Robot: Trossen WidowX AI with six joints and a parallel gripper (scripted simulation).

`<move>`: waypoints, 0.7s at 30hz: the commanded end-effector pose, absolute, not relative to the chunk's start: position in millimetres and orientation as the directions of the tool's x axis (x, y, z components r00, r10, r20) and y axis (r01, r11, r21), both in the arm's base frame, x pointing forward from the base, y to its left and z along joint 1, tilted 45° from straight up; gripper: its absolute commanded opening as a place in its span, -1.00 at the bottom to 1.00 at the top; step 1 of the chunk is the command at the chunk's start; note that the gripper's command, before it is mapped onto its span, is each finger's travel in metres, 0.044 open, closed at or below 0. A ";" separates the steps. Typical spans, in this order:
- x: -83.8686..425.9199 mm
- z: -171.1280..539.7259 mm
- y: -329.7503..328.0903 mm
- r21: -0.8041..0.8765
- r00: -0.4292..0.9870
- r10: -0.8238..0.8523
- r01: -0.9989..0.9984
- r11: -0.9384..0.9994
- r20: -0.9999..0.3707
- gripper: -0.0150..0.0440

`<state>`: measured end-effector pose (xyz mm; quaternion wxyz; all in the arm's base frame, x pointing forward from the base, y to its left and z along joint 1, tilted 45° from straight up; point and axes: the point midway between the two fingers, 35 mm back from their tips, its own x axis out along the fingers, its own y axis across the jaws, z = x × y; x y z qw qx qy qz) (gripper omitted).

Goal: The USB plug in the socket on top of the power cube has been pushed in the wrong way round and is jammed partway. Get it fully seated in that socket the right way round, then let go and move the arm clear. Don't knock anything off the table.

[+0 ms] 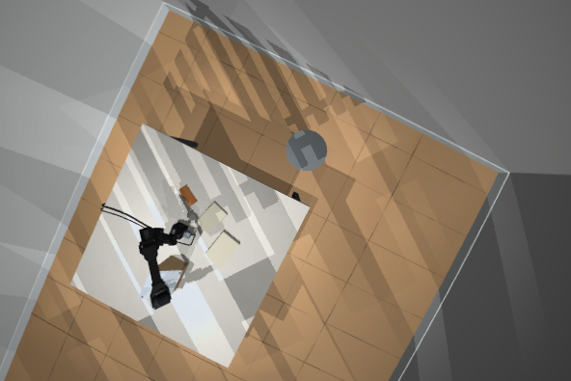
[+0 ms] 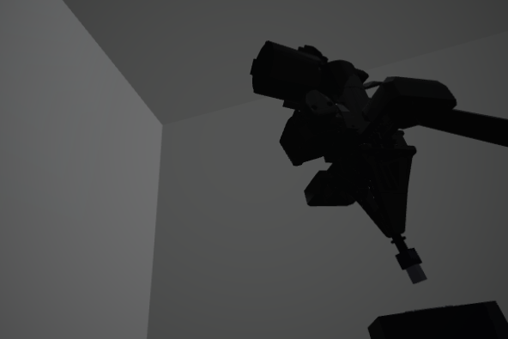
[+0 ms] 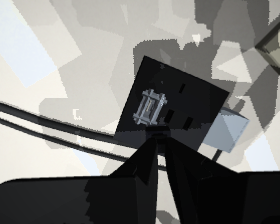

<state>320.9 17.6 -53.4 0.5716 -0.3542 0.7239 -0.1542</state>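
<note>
One USB plug (image 2: 410, 262) (image 3: 158, 133) tilted, metal tip slanting down, gripped in pincer (image 2: 397, 236) (image 3: 160, 145).

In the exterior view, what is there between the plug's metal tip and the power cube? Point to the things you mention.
Nothing visible: the plug (image 2: 408, 259) hangs above the power cube (image 2: 438, 320) (image 3: 196, 95), only grey wall behind the gap.

Black arm (image 1: 153, 261) over a pale surface (image 1: 203, 334).
From the surface's middle: orange block (image 1: 188, 195) toward twelve o'clock, cream slabs (image 1: 212, 217) (image 1: 223, 249) at one and three, grey disc (image 1: 315, 157) beyond the edge at two.
</note>
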 end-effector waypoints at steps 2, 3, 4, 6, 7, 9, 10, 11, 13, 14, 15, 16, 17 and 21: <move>320.7 -53.8 17.5 -0.591 -0.096 -0.689 -0.439 0.677 -0.719 -0.49; 320.7 -53.8 17.5 -0.581 -0.096 -0.689 -0.462 0.670 -0.719 -0.49; 320.7 -53.8 17.5 -0.571 -0.096 -0.689 -0.485 0.663 -0.719 -0.49; 320.7 -53.8 17.5 -0.549 -0.096 -0.689 -0.530 0.646 -0.719 -0.49; 320.7 -53.8 17.5 -0.538 -0.096 -0.689 -0.552 0.637 -0.719 -0.49; 320.7 -53.8 17.5 -0.514 -0.096 -0.689 -0.595 0.618 -0.719 -0.49; 320.7 -53.8 17.5 -0.501 -0.096 -0.689 -0.615 0.608 -0.719 -0.49; 320.7 -53.8 17.5 -0.489 -0.096 -0.689 -0.636 0.598 -0.719 -0.49; 320.7 -53.8 17.5 -0.462 -0.096 -0.689 -0.675 0.576 -0.719 -0.49; 320.7 -53.8 17.5 -0.448 -0.096 -0.689 -0.694 0.564 -0.719 -0.49; 320.7 -53.8 17.5 -0.434 -0.096 -0.689 -0.712 0.552 -0.719 -0.49; 320.7 -53.8 17.5 -0.420 -0.096 -0.689 -0.730 0.539 -0.719 -0.49; 320.7 -53.8 17.5 -0.405 -0.096 -0.689 -0.748 0.526 -0.719 -0.49; 320.7 -53.8 17.5 -0.344 -0.096 -0.689 -0.812 0.471 -0.719 -0.49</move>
